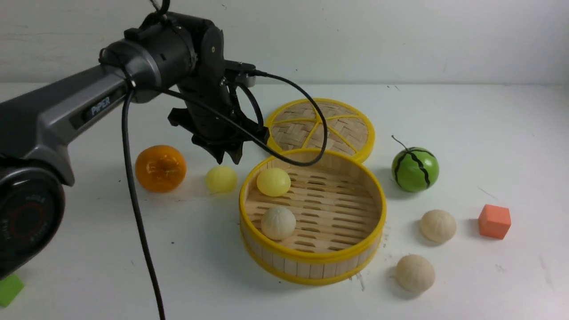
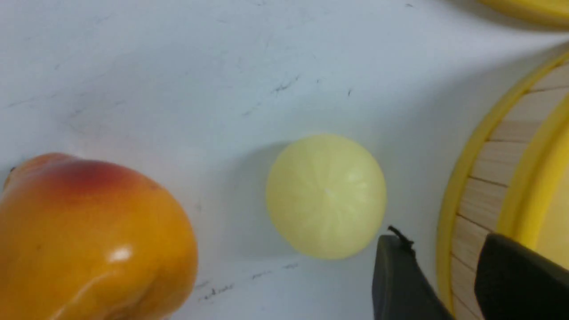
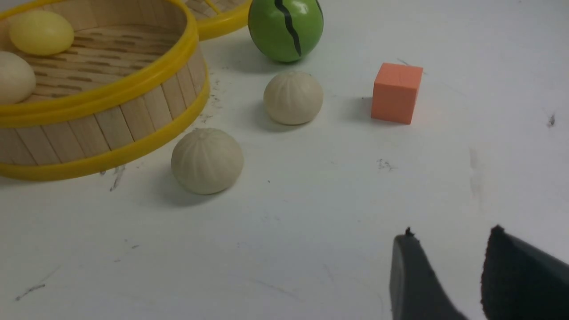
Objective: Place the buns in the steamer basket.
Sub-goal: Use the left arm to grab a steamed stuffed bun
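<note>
Hovering with left gripper (image 1: 227,159) part open, empty, by basket (image 1: 311,260) rim. Yellow bun (image 1: 221,179) on table (image 1: 89,249), just left of jaws, between orange (image 1: 160,168) and basket. Round, so no axis to align. Left arm nearer, probably: shift left, descend.

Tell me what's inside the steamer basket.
Two buns lie in the basket: a yellow bun towards the back and a pleated bun nearer the front, apart, on its slatted floor. The basket's near wall hides the front strip of the floor.
</note>
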You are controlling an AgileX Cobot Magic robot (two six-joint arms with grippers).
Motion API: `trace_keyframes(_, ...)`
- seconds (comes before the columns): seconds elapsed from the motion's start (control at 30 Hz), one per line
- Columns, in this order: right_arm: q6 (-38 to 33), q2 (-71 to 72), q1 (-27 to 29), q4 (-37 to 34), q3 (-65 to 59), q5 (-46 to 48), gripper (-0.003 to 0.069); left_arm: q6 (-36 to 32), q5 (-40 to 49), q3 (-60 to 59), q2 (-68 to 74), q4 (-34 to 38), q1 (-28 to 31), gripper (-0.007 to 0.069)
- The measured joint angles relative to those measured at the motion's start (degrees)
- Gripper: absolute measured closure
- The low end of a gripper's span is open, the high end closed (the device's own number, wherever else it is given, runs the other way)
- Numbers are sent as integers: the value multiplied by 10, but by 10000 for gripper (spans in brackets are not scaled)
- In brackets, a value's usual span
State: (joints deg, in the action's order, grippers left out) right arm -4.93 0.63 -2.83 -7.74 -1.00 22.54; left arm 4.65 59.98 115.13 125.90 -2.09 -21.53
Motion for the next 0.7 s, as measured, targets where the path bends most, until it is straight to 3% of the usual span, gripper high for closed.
trace_keyframes(0.33, 0, 0, 0, 0, 0, 0, 418, 21, -1, 20, 47, -69, 0, 327)
trace_keyframes(0.7, 0, 0, 0, 0, 0, 0, 418, 25, -26, 23, 58, -74, 0, 326)
